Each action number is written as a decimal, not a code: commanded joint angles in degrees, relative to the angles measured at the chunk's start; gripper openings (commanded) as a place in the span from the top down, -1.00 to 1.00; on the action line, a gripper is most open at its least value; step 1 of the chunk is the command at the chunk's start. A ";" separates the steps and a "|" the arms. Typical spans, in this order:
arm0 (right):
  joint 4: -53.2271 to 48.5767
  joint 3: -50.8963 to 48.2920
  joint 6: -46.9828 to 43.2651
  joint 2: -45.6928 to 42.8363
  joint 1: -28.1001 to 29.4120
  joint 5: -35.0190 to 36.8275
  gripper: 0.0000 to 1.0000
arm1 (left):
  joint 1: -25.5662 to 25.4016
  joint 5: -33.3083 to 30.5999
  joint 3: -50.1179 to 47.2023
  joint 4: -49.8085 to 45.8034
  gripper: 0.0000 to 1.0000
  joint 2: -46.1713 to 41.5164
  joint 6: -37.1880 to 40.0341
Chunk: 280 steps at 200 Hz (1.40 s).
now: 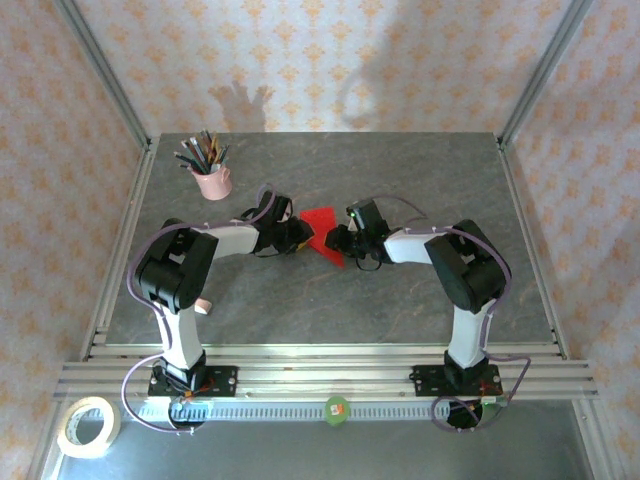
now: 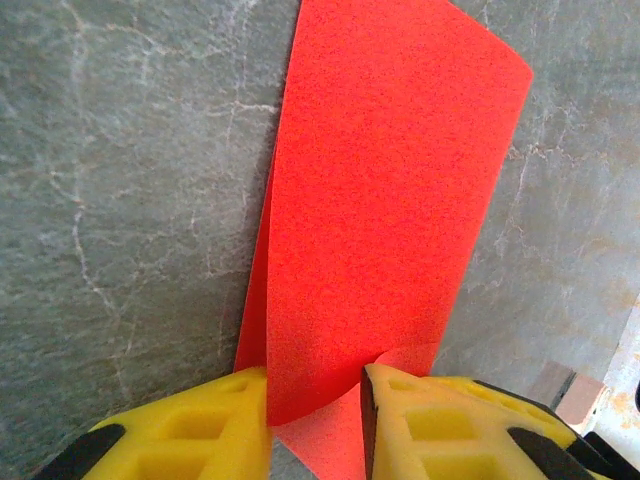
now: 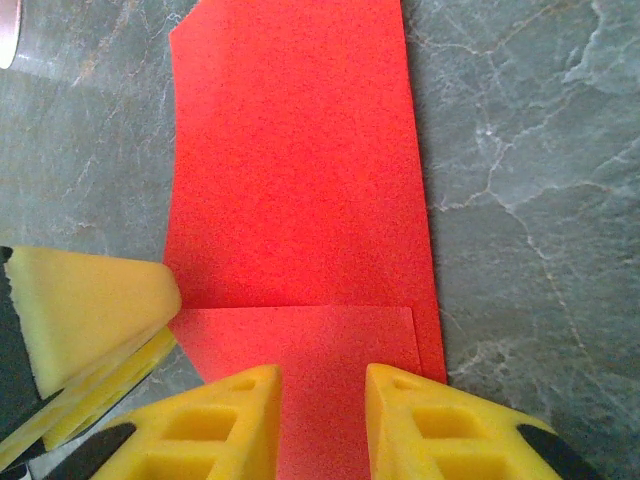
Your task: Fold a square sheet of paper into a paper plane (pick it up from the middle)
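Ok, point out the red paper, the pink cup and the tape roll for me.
red paper (image 1: 322, 222), overhead view, middle of the sheet
pink cup (image 1: 213, 184), overhead view, its side wall
tape roll (image 1: 72, 437), overhead view, left part of its ring

No readable text, brand, number or sign is found in any view. A small round green sticker (image 1: 336, 408) with an orange mark is seen on the rail at the near edge, but nothing on it can be made out.
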 commanded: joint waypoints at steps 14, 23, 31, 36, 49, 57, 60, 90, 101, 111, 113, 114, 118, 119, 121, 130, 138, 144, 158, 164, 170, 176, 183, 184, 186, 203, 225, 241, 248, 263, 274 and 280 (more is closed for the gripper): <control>-2.76 -1.76 -0.35 3.02 -0.12 1.94 0.44 | -0.11 4.24 1.15 1.62 0.39 0.56 1.97; -2.67 -1.79 -0.34 2.93 -0.10 1.94 0.44 | 0.02 5.21 1.18 2.34 0.39 0.58 2.00; -2.57 -1.87 -0.39 2.87 -0.13 1.89 0.44 | 0.24 6.05 1.20 2.92 0.39 0.58 2.25; -2.56 -1.87 -0.38 2.84 -0.11 1.85 0.44 | 0.40 6.53 1.26 3.18 0.38 0.61 2.54; -2.57 -1.87 -0.39 2.72 -0.15 1.83 0.45 | 0.66 7.64 1.51 3.27 0.38 0.70 3.25; -2.48 -1.96 -0.37 2.71 -0.15 1.90 0.45 | 0.80 8.26 1.79 3.15 0.37 0.89 3.92; -2.41 -1.96 -0.34 2.72 -0.14 1.90 0.45 | 0.91 8.47 1.87 3.06 0.37 0.87 4.18; -2.22 -2.14 -0.33 2.67 -0.23 1.78 0.46 | 1.62 9.98 2.64 2.28 0.37 1.69 5.89; -2.12 -2.22 -0.34 2.64 -0.23 1.81 0.46 | 2.03 10.98 2.50 2.93 0.37 2.79 5.86; -2.04 -2.22 -0.39 2.54 -0.24 1.75 0.47 | 2.46 11.60 2.38 3.58 0.37 3.19 5.83; -2.01 -2.22 -0.34 2.53 -0.22 1.73 0.47 | 2.48 11.71 2.41 3.64 0.37 3.26 5.79; -2.03 -2.22 -0.33 2.56 -0.23 1.73 0.47 | 2.52 11.74 2.43 3.69 0.37 3.28 5.82; -2.05 -2.22 -0.33 2.50 -0.24 1.77 0.47 | 2.66 11.97 2.45 3.72 0.37 3.37 5.87; -2.04 -2.27 -0.32 2.45 -0.24 1.75 0.47 | 2.66 12.01 2.41 3.77 0.37 3.43 5.87; -2.04 -2.30 -0.32 2.42 -0.19 1.73 0.47 | 2.66 12.09 2.48 3.82 0.37 3.54 5.86; -1.99 -2.31 -0.39 2.45 -0.24 1.74 0.47 | 2.88 12.46 2.63 4.04 0.37 3.88 5.89; -1.95 -2.31 -0.32 2.34 -0.32 1.77 0.47 | 3.01 12.97 2.72 4.30 0.37 4.22 5.79; -1.98 -2.31 -0.40 2.32 -0.32 1.76 0.47 | 3.08 13.26 2.74 4.60 0.37 4.39 5.61; -1.95 -2.35 -0.39 2.38 -0.33 1.77 0.47 | 3.27 13.62 2.73 5.21 0.37 4.78 4.98; -1.95 -2.32 -0.35 2.33 -0.33 1.76 0.47 | 3.34 13.77 2.76 5.54 0.37 4.72 4.83; -1.95 -2.34 -0.33 2.39 -0.32 1.81 0.47 | 3.36 13.86 2.74 5.95 0.38 4.77 4.51; -1.95 -2.31 -0.38 2.36 -0.25 1.76 0.47 | 3.45 13.88 2.68 6.21 0.38 4.75 4.37; -1.88 -2.32 -0.31 2.40 -0.31 1.76 0.47 | 3.46 14.07 2.63 6.50 0.39 4.73 4.18; -1.87 -2.32 -0.32 2.41 -0.32 1.78 0.47 | 3.45 14.07 2.63 6.61 0.40 4.72 4.19; -1.86 -2.31 -0.30 2.36 -0.39 1.80 0.47 | 3.52 14.10 2.65 6.65 0.40 4.80 4.12; -1.83 -2.31 -0.32 2.28 -0.38 1.74 0.47 | 3.59 14.40 2.75 6.73 0.45 4.98 4.05; -1.70 -2.23 -0.46 2.08 -0.43 1.74 0.47 | 3.81 14.32 2.56 6.44 0.53 5.12 4.43; -1.56 -2.22 -0.74 1.83 -0.59 1.69 0.46 | 3.89 14.32 2.43 6.22 0.60 5.07 4.62; -1.39 -2.22 -0.90 1.66 -0.67 1.63 0.46 | 3.92 14.37 2.29 6.13 0.63 5.02 4.77; -0.89 -2.22 -1.77 1.03 -0.68 1.07 0.44 | 3.98 14.32 2.12 6.03 0.70 4.65 4.89; -0.06 -2.27 -2.61 0.12 -0.83 0.60 0.42 | 4.07 14.26 1.96 5.82 0.76 4.42 4.93; 0.30 -2.33 -3.28 -0.62 -0.84 0.49 0.41 | 4.08 14.17 1.74 5.70 0.78 4.17 4.96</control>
